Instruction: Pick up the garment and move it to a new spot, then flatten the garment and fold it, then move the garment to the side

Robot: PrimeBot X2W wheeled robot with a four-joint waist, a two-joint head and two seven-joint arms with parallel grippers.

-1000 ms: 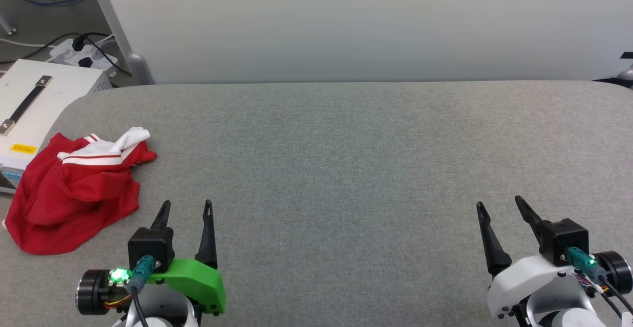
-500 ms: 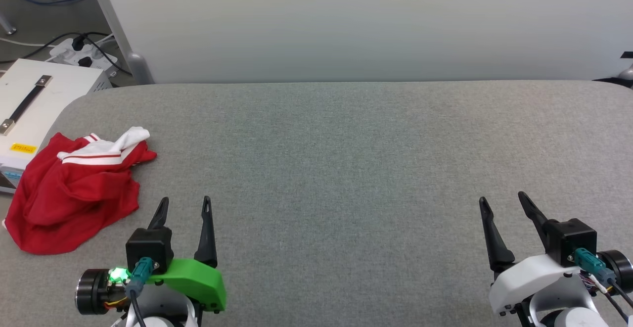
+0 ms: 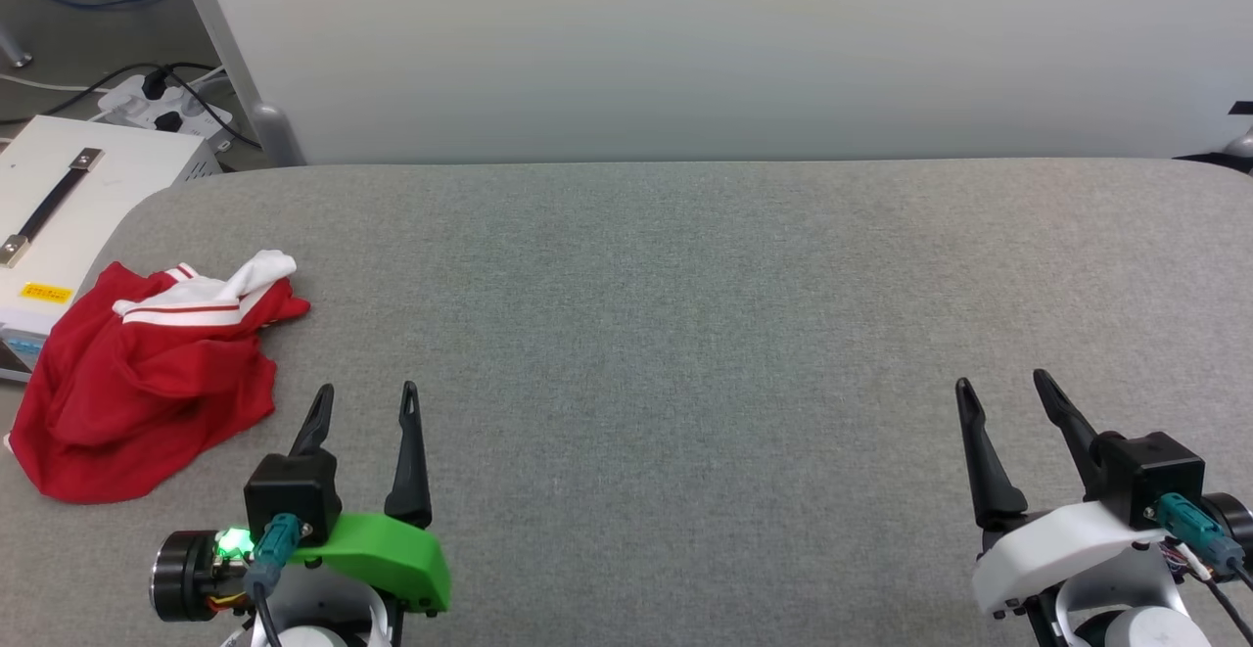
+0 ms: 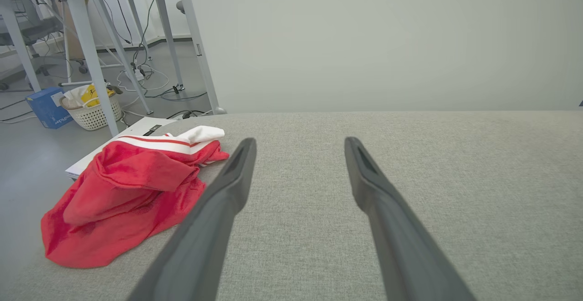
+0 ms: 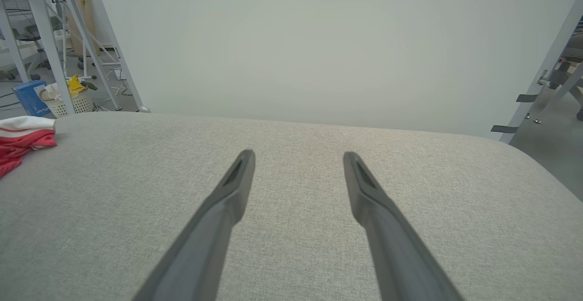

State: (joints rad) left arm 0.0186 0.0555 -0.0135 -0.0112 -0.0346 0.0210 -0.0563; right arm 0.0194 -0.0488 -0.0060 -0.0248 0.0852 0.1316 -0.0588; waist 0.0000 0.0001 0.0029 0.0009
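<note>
The garment (image 3: 147,383) lies crumpled in a red heap at the left end of the grey fabric table (image 3: 685,334), a white sleeve with red stripes on top. My left gripper (image 3: 367,392) stands open near the front edge, just right of the heap and apart from it, nothing between its fingers. The left wrist view has the garment (image 4: 127,196) to the left of the open left gripper (image 4: 298,144). My right gripper (image 3: 1000,383) is open at the lower right, far from the cloth. In the right wrist view the right gripper (image 5: 297,155) is open, with the garment (image 5: 20,141) at the left edge.
A white case (image 3: 59,207) with a black strap stands off the table's left end, a power strip and cables (image 3: 166,104) behind it. A pale wall panel (image 3: 685,40) runs along the table's far edge. Table legs and a basket (image 4: 89,107) stand on the floor at left.
The right gripper has drifted slightly to the right and up the view. The left gripper has shifted a little. The garment has not moved.
</note>
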